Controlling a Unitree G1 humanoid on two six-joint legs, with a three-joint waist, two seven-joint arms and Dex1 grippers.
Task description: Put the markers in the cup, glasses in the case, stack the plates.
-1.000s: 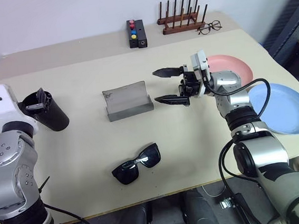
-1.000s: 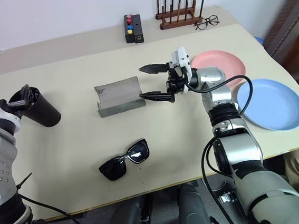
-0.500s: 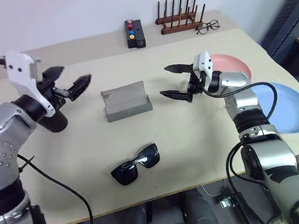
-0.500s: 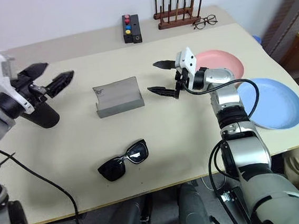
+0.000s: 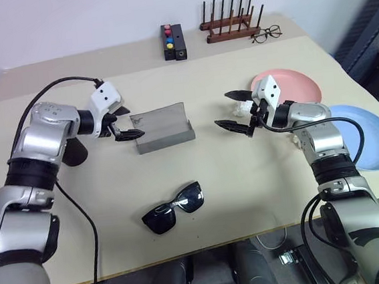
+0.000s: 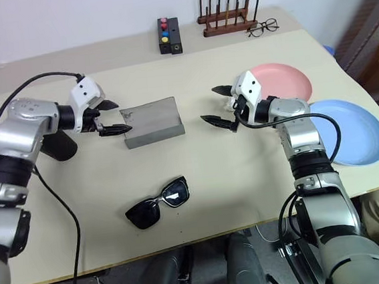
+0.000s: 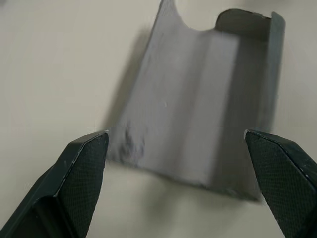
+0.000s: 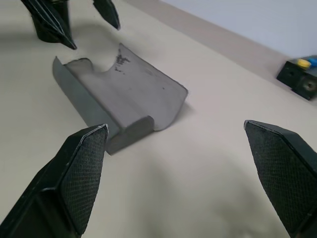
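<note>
The grey case lies open in the middle of the table, with nothing in it. My left gripper hovers open at its left end, the case right ahead of it in the left wrist view. My right gripper stands open and empty a short way to the case's right, pointing at it. The black glasses lie nearer the front edge. The black cup is partly hidden behind my left arm. The pink plate and the blue plate lie side by side at the right. The markers are out of view.
Along the far edge stand a black box with coloured buttons, a wooden peg rack and thin wire-framed eyeglasses. Bare table lies between the case, the glasses and the plates, but for a crumpled white thing by my right gripper.
My left arm swung from beside the cup forward and rightward to the case's left end, its wrist turning. My right gripper drew back to the right, away from the case. Both stayed open.
</note>
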